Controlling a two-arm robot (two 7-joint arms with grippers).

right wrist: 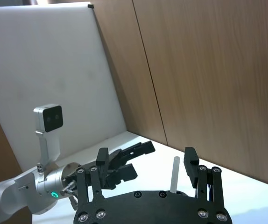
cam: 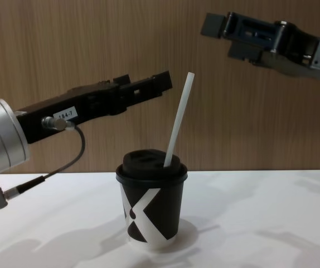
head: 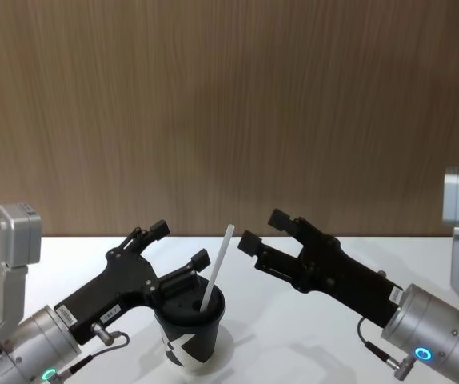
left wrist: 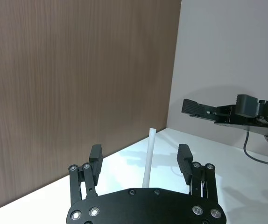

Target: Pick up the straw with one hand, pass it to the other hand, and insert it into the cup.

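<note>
Straw (head: 216, 270) stands tilted through the lid of the cup (head: 189, 326), so insertion looks done. Left gripper (head: 180, 246) and right gripper (head: 263, 230) both hang spread, holding nothing; what remains is probably drawing the arms clear.

The black paper cup (head: 189, 332) stands upright on the white counter (head: 293, 336), near its front edge, showing a white X-like mark and a black domed lid. The white straw (head: 216, 268) is in the lid and leans up toward the right. The left end effector (head: 180, 245) reaches in from the lower left, its fingers spread apart, one just beside the lid. The right end effector (head: 265, 230) hangs to the right of the straw, fingers apart and empty. A wood-grain wall (head: 229, 104) rises behind.
</note>
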